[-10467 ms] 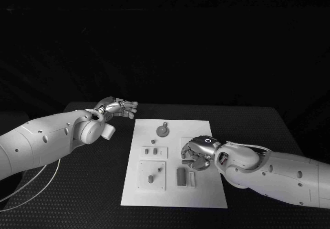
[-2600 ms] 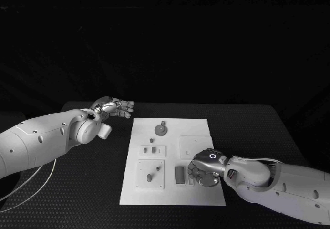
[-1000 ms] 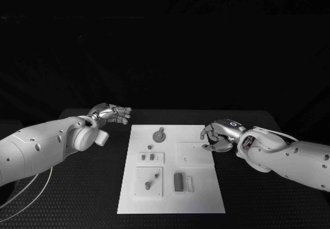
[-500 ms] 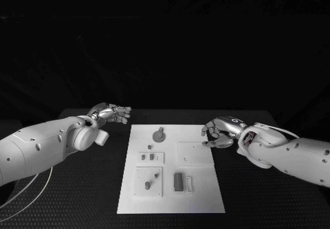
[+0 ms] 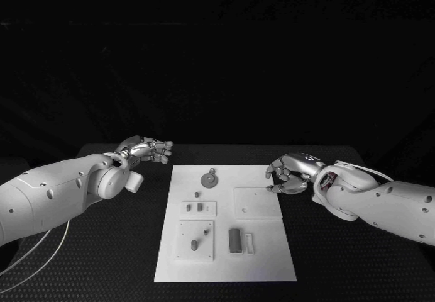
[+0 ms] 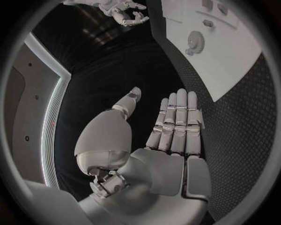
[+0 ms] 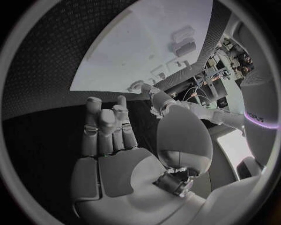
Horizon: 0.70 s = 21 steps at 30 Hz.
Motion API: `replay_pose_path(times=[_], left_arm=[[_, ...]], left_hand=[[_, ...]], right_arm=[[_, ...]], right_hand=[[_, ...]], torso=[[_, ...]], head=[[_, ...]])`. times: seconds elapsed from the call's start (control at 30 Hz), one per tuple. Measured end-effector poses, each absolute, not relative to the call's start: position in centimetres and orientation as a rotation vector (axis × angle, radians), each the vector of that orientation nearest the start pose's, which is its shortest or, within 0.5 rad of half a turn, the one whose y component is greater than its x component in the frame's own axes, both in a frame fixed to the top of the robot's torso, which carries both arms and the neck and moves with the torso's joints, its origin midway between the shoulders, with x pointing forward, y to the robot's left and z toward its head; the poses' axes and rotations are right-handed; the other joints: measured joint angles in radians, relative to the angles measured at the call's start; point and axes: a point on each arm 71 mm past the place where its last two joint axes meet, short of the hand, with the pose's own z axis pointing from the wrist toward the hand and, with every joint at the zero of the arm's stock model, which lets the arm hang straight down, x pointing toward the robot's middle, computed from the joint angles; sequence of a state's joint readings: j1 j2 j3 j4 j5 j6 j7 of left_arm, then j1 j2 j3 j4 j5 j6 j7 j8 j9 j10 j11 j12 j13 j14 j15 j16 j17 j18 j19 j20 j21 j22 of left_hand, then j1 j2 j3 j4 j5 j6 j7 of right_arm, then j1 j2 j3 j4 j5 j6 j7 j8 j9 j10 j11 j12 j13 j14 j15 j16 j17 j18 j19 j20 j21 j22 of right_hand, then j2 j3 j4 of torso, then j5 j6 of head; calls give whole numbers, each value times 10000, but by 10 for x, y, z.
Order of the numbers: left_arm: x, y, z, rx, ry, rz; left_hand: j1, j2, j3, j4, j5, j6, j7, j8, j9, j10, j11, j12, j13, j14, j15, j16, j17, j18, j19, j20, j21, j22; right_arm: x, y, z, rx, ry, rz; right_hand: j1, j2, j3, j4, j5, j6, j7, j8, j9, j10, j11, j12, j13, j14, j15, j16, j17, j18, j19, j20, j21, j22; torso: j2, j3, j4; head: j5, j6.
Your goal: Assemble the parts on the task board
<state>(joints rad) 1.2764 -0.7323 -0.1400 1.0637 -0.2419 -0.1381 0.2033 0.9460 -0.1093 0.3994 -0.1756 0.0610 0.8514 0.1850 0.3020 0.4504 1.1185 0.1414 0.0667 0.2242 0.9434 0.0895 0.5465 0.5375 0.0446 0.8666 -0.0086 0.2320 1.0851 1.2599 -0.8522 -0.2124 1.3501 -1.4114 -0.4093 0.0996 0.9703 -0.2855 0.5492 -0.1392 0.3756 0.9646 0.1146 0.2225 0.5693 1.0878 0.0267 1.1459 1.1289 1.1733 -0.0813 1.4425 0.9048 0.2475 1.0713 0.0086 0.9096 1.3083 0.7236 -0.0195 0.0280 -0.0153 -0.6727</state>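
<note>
The white task board point(image 5: 264, 264) lies in the middle of the black table. On it are a round toothed part point(image 5: 209, 180) at the far end, two small parts point(image 5: 193, 206) on a little plate, a small part point(image 5: 193, 245) on a square plate, and a dark bar point(image 5: 235, 239) beside a pale bar point(image 5: 249, 243). My right hand point(image 5: 288, 173) hovers at the board's far right corner, fingers loosely bent, holding nothing; its palm point(image 7: 111, 140) is bare. My left hand point(image 5: 145, 151) hangs off the board's far left corner, its flat palm point(image 6: 173, 136) bare.
A plain raised square plate point(image 5: 256, 202) sits on the board's right half. Black table mat point(image 5: 353, 251) surrounds the board on all sides. A white cable point(image 5: 41, 251) loops below my left arm. The left wrist view shows the board point(image 6: 234, 61) and the right hand point(image 6: 124, 11) beyond.
My right hand has left the near part of the board by the dark bar and gone to the board's far right corner; over the last half second it barely moved. The left hand stayed put.
</note>
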Motion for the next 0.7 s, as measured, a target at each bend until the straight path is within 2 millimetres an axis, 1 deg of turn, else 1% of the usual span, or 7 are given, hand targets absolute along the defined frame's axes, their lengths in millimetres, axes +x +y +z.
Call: replay_pose_path(times=[0.03,0.07,0.43,0.7], left_arm=[[560,292,-203,-9548,16300,-11324],[560,292,-203,-9547,16299,-11325],[560,292,-203,-9538,16297,-11342],[560,292,-203,-9533,16293,-11348]], left_hand=[[0,0,0,0,0,0,0,0,0,0,0,0,0,0,0,0,0,0,0,0,0,0],[0,0,0,0,0,0,0,0,0,0,0,0,0,0,0,0,0,-1,0,0,0,0],[0,0,0,0,0,1,1,0,1,0,0,0,1,0,0,0,9,0,0,0,0,0],[0,0,0,0,0,1,1,0,1,0,0,0,1,0,0,0,19,0,0,0,0,7]], right_arm=[[499,-254,-216,-2338,16459,6033],[499,-254,-216,-2324,16463,6037],[500,-253,-216,-2233,16508,6086],[501,-252,-215,-2187,16523,6122]], right_hand=[[0,0,0,0,0,-18,18,0,-2,0,0,0,0,0,0,0,0,-1,0,0,0,0],[0,0,0,0,0,-102,72,0,-2,-21,17,0,0,1,0,0,0,-1,1,0,1,0],[0,0,0,0,0,-105,73,0,-2,-34,3,0,-2,1,0,0,-2,-7,1,1,1,0],[0,0,1,0,0,-107,74,0,-1,-34,3,0,-3,1,0,42,-2,-11,1,1,1,0]], torso=[[0,-1,1],[0,-2,3],[0,-6,7],[0,-5,6]], head=[[1,-1],[1,1],[-12,36],[5,66]])
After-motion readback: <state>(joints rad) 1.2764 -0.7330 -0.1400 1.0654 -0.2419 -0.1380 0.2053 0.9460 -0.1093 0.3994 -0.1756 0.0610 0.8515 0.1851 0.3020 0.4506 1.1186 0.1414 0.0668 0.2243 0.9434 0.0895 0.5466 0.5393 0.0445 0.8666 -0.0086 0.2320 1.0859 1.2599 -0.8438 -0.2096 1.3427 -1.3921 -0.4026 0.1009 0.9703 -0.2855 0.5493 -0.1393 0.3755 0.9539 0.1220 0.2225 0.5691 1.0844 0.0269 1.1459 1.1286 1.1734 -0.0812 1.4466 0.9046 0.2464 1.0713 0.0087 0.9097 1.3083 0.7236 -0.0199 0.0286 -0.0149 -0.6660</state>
